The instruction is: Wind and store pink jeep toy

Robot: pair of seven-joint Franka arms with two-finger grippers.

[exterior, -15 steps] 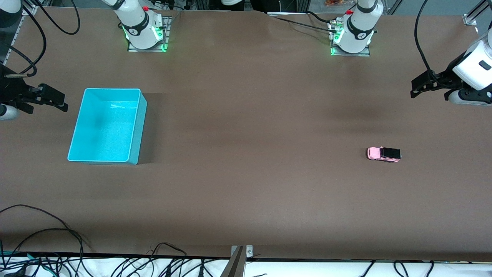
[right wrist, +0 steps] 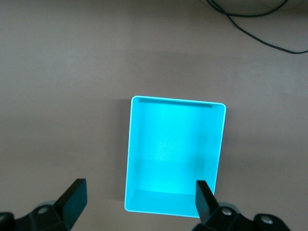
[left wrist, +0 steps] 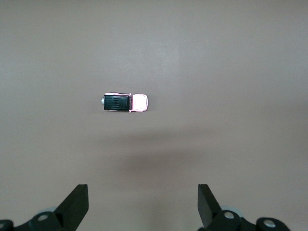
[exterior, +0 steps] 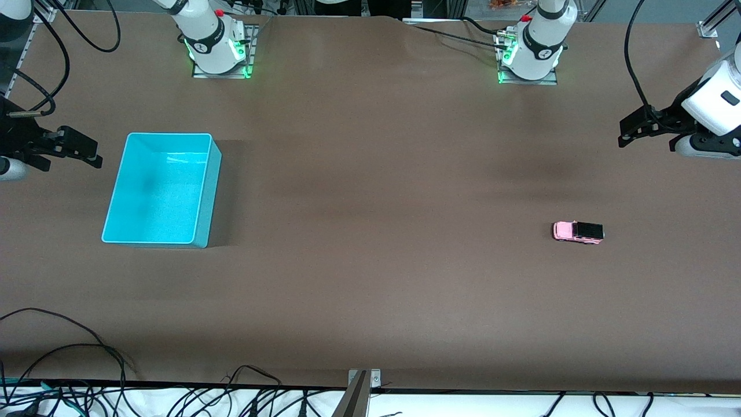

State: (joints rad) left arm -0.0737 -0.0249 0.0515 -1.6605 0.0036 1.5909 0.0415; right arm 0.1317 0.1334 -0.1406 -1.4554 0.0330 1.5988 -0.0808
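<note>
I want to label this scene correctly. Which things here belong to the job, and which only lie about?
Job:
- pink jeep toy, on the table
- cyan bin, empty
- left gripper, open
- right gripper, open

Lying about:
- black cables at the table's near edge

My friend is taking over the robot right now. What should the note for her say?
Left gripper: open, holding nothing, up in the air at the left arm's end of the table.
Right gripper: open, holding nothing, up in the air beside the cyan bin.
Pink jeep toy: standing on its wheels on the brown table, toward the left arm's end, untouched.
Cyan bin: at the right arm's end, with nothing in it.
Done: nothing yet.
Left: pick up the jeep, wind it, put it in the bin.
</note>
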